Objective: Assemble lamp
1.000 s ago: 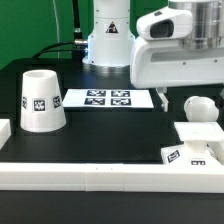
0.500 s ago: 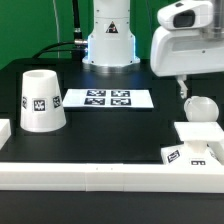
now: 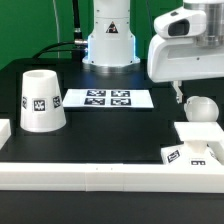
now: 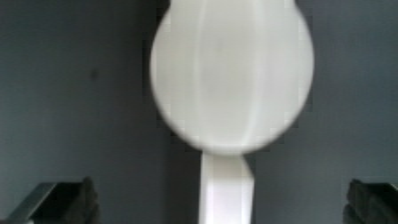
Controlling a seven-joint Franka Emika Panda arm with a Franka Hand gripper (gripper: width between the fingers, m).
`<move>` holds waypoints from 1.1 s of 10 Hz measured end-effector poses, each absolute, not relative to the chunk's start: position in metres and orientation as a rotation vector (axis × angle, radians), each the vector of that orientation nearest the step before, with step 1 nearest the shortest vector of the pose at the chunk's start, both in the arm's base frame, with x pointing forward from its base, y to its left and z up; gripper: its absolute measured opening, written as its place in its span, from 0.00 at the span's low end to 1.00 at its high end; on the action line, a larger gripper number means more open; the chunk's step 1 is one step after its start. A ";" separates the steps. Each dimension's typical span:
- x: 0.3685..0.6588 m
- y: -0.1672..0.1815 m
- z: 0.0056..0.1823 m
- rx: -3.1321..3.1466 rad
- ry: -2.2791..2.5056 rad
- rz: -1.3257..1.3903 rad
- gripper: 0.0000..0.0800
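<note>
The white rounded bulb (image 3: 200, 108) lies on the black table at the exterior view's right. In the wrist view the bulb (image 4: 228, 70) fills the middle, its narrow stem running between my fingers. My gripper (image 3: 179, 94) hangs just above the bulb on its left side, open and holding nothing. Its dark fingertips (image 4: 54, 200) stand wide apart on both sides of the stem. The flat square base (image 3: 200, 138) with its tag lies in front of the bulb. The tapered shade (image 3: 42, 98) stands mouth-down at the left.
The marker board (image 3: 108, 99) lies flat in the middle at the back. A long white border rail (image 3: 100, 178) runs along the front edge. The arm's white pedestal (image 3: 108, 40) stands behind the marker board.
My gripper has moved toward the exterior view's right, from above the marker board's right end to just beside the bulb. The lamp pieces have not moved.
</note>
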State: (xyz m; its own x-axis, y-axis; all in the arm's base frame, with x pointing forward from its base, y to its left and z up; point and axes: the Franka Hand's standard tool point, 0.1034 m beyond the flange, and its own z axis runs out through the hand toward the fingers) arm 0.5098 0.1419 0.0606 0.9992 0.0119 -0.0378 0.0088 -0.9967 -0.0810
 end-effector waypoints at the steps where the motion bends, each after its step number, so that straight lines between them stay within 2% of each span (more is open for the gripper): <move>1: 0.506 0.146 0.059 -3.060 -0.029 0.067 0.87; 5: 0.500 0.145 0.058 -3.066 -0.040 0.154 0.87; 6: 0.496 0.139 0.057 -3.063 -0.067 0.291 0.87; 9: 0.506 0.141 0.056 -3.015 -0.092 0.593 0.87; 11: 0.509 0.140 0.062 -2.951 -0.093 0.755 0.87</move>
State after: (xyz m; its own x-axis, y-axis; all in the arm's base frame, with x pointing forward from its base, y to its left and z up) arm 0.5087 0.1396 0.0617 0.8756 0.0822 -0.4760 0.0356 -0.9937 -0.1063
